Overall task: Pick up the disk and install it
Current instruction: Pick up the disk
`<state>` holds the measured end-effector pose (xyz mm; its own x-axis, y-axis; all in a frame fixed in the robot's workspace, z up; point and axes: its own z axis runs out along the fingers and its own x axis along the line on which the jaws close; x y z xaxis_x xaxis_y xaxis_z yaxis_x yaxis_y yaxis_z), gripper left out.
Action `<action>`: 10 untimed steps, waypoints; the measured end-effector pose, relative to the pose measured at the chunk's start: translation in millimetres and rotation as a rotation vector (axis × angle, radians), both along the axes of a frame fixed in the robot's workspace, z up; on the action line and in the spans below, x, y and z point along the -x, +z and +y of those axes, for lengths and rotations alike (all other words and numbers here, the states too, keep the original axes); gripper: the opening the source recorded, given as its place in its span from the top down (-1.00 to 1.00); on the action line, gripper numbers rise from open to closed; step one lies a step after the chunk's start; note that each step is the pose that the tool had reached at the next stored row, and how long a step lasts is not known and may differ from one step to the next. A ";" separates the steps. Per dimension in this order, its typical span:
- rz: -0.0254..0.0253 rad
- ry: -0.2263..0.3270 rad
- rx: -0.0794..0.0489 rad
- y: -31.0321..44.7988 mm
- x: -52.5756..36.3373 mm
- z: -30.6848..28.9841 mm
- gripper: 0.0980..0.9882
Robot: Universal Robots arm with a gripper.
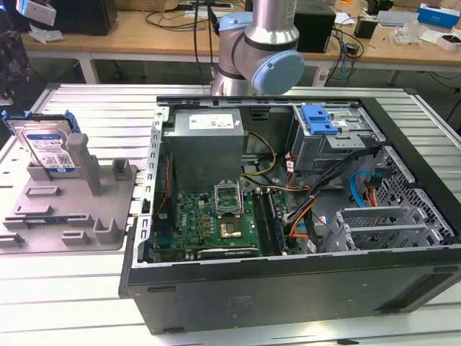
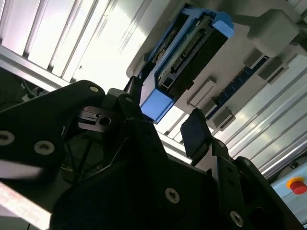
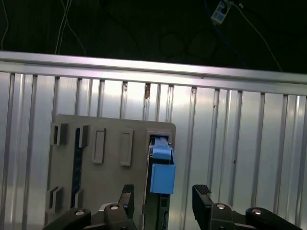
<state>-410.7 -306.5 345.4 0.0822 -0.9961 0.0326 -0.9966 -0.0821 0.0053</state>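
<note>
Standing on its end at the exterior view's left, the disk (image 1: 45, 148) is seen in a slot of a matt grey plastic fixture (image 1: 79, 216), which is laid on a ribbed aluminium table (image 1: 94, 101). The disk is a flat silver rectangle framed in blue plastic, and its white-and-blue label is turned toward the exterior camera. It is leaned a little against a grey post of the fixture. Its long axis is about upright: in the second wrist view the narrow end with a row of connectors is turned up toward the gripper (image 2: 163, 111), and a blue tab of the frame is seen at one corner. In the first wrist view the thin upper edge of the disk is seen between the two black fingers (image 3: 201, 194). The fingers are spread wide, a gap is left on each side, and nothing is gripped. Further right in the exterior view an open black computer case (image 1: 288, 288) is laid on its side. A green motherboard (image 1: 216, 216), coloured cables (image 1: 299, 216) and a ribbed blue latch plate (image 1: 319, 119) are seen inside it. Behind the case, a round grey-and-blue joint of the arm (image 1: 263, 50) is seen.
</note>
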 end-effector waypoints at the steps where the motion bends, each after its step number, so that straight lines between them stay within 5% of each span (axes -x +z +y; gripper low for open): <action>1: -0.0003 -0.005 0.000 -1.3 0.3 0.0 -0.13; 10: -0.0001 -0.042 0.000 -6.3 0.5 -0.4 -0.13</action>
<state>-411.2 -307.0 339.1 0.0407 -0.9986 0.0326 -0.9992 -0.0405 0.0052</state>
